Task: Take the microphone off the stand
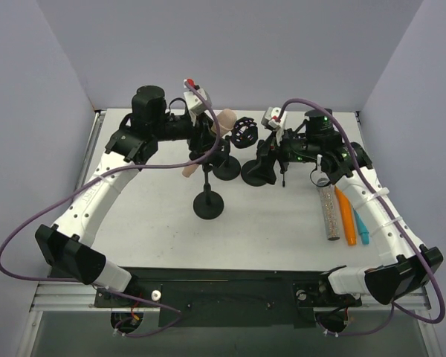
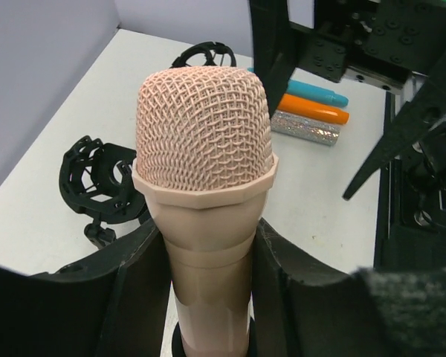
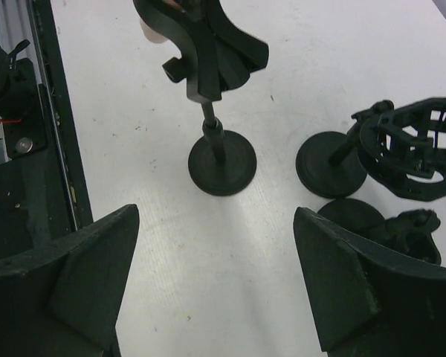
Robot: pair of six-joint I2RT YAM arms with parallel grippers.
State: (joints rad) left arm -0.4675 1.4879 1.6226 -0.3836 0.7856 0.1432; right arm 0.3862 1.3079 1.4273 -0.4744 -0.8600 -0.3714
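The beige microphone [image 1: 224,120] with a mesh head [image 2: 204,141] is tilted, head up to the far right and tail [image 1: 189,171] low. My left gripper [image 1: 202,135] is shut on its body just below the head, one finger [image 2: 123,297] on each side, gripper [image 2: 212,297]. A black ring of the stand's clip shows round the body under the fingers. The black stand [image 1: 208,202] with a round base [image 3: 221,162] and its clip [image 3: 212,52] is in the right wrist view, with a bit of beige tail [image 3: 153,28] behind it. My right gripper [image 1: 271,160] [image 3: 215,286] is open and empty, over bare table right of the stand.
Two more black stands [image 1: 227,168] [image 1: 256,174] with shock mounts [image 1: 244,132] [image 3: 416,149] stand behind, close to my right gripper. A glitter silver microphone [image 1: 328,212], an orange one [image 1: 346,216] and a teal one [image 1: 362,227] lie at the right by the right arm.
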